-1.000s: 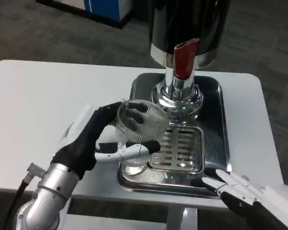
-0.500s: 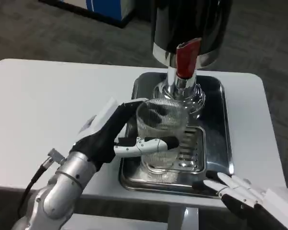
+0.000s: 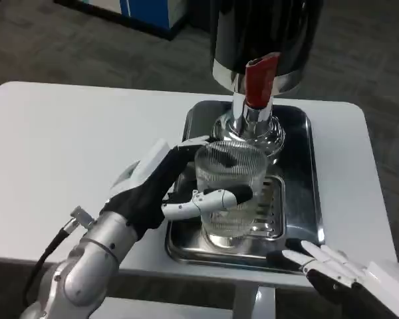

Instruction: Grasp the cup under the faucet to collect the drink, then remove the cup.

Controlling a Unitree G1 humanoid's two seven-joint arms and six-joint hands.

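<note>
Head view, looking down at a white table [image 3: 66,146]. A steel drip tray [image 3: 314,199] sits right of centre, with a slotted grate [image 3: 271,209] in its near half. A black and chrome drink dispenser [image 3: 263,33] rises from the back of the tray, with a red tap lever [image 3: 258,81] on its front and a chrome column [image 3: 249,126] below it.

The left hand [image 3: 163,183] holds a clear ribbed cup [image 3: 229,183] upright, fingers wrapped around its far side and the thumb across its near side. The cup's mouth faces up and its long axis is vertical. It stands over the near-left part of the tray, though whether its base touches the grate cannot be judged. It looks empty.

The relation that matters: the tap lies beyond the cup and slightly to its right, so the cup is in front of the outlet rather than beneath it. The next move likely calls for carrying it away from the robot.

The right hand [image 3: 329,262] hovers near the table's near edge beside the tray's near-right corner, fingers extended and holding nothing, well apart from the cup. The left hand is clearly the nearer one.
</note>
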